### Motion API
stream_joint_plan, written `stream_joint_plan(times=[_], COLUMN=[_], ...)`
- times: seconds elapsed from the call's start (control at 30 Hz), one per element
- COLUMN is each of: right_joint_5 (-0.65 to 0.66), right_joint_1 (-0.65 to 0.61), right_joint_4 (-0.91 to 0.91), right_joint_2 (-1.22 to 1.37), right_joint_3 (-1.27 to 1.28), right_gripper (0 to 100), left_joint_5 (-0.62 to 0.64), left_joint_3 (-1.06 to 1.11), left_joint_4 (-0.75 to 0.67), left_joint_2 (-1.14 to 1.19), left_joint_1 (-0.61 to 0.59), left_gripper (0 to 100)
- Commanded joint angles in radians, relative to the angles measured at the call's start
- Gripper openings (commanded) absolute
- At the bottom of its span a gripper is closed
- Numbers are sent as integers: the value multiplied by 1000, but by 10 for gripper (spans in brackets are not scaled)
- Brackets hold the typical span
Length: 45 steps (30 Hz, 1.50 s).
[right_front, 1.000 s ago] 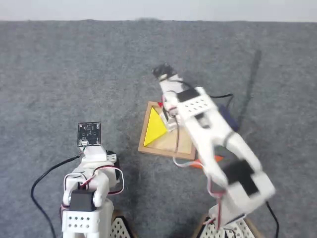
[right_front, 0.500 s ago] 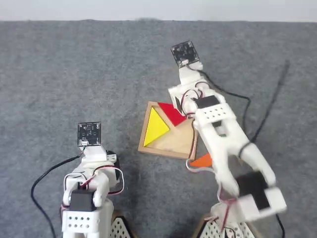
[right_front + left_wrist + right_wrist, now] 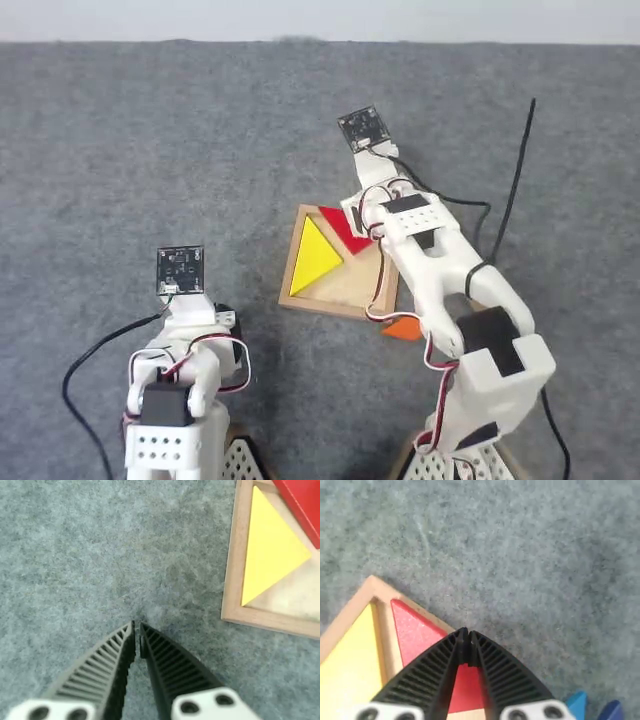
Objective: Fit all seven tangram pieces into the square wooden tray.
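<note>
Tray (image 3: 333,307): square, wooden, sat near the middle of the grey surface (image 3: 150,150), turned slightly off square in the high view.

Contents:
- Yellow triangle (image 3: 315,255) lay flat inside, filling the 9 o'clock side, long edge against that rim.
- Red triangle (image 3: 343,228) lay flat inside along the 12 o'clock rim, just beside the yellow one.
- Bare wood floor showed from the centre toward 5 o'clock, partly covered by the right arm.

Outside the tray:
- Orange piece (image 3: 403,327) lay on the surface just beside the 5 o'clock corner, partly under the arm.
- Corners of two blue pieces (image 3: 577,700) showed on the surface in the right wrist view, off beyond the tray rim.

Right gripper (image 3: 466,636): jaws pressed together with nothing between them, tips over the red triangle at the tray's 12 o'clock rim. Contact with the piece could not be told.

Left gripper (image 3: 136,627): jaws together bar a hairline slit, holding nothing, over bare surface at about 7 o'clock of the tray, apart from it. The tray's corner with the yellow triangle showed in its wrist view.
</note>
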Motion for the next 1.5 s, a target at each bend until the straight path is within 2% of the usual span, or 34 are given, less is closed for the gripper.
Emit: stream_joint_plan(times=[0.0,0.27,0.47,0.67,0.87,1.2,1.47], right_joint_5=[32,26,-71,44,44,48,43], right_joint_1=[-39,-50,4,58,56,56,54], right_joint_4=[22,73,82,82,73,71,70], right_joint_2=[-27,-51,-344,-599,-527,-321,-260], right_joint_3=[35,6,60,351,450,347,262], right_gripper=[6,6,6,6,6,6,6], left_joint_5=[-15,-15,-15,-15,-15,-15,-15], left_joint_3=[-13,-13,-13,-13,-13,-13,-13], left_joint_4=[5,5,5,5,5,5,5], left_joint_2=[-20,-20,-20,-20,-20,-20,-20], left_joint_1=[-6,-6,-6,-6,-6,-6,-6], left_gripper=[14,14,14,14,14,14,14])
